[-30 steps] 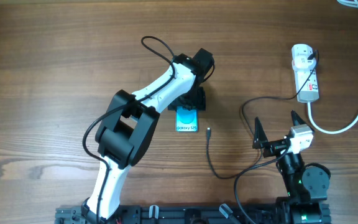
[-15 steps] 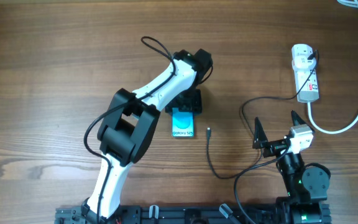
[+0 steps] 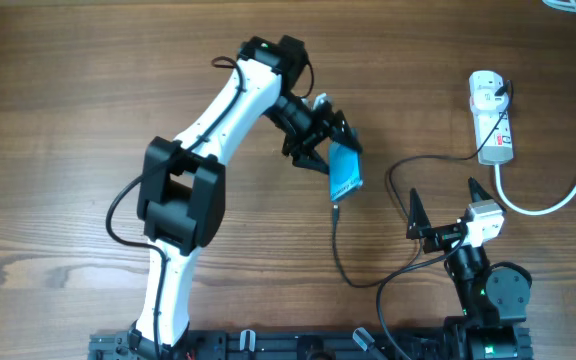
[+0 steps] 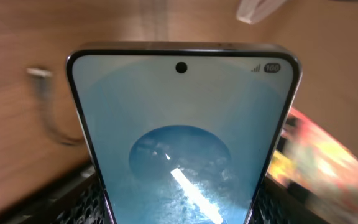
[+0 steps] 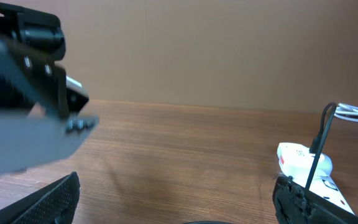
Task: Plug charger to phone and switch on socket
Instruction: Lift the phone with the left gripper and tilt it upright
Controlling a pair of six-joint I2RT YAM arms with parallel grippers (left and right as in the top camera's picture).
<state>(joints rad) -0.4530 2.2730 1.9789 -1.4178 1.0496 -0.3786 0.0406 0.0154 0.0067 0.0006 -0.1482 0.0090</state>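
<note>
My left gripper (image 3: 320, 140) is shut on the phone (image 3: 345, 172) and holds it tilted above the table, its lower end just over the charger's metallic plug tip (image 3: 336, 210). In the left wrist view the cyan phone (image 4: 182, 137) fills the frame between my fingers, with the plug tip (image 4: 39, 73) at the left. The thin black charger cable (image 3: 340, 262) loops down and back up to the white socket (image 3: 492, 118). My right gripper (image 3: 442, 213) is open and empty, right of the cable; in its own view (image 5: 176, 208) it sees the socket (image 5: 303, 163).
A thick white lead (image 3: 558, 200) curves from the socket to the table's right edge. The left arm's black gripper body (image 5: 23, 56) and the grey underside of the phone (image 5: 30, 146) show at the left of the right wrist view.
The left gripper has lifted the phone off the table and swung it right, over the plug tip. The right arm has not moved.
</note>
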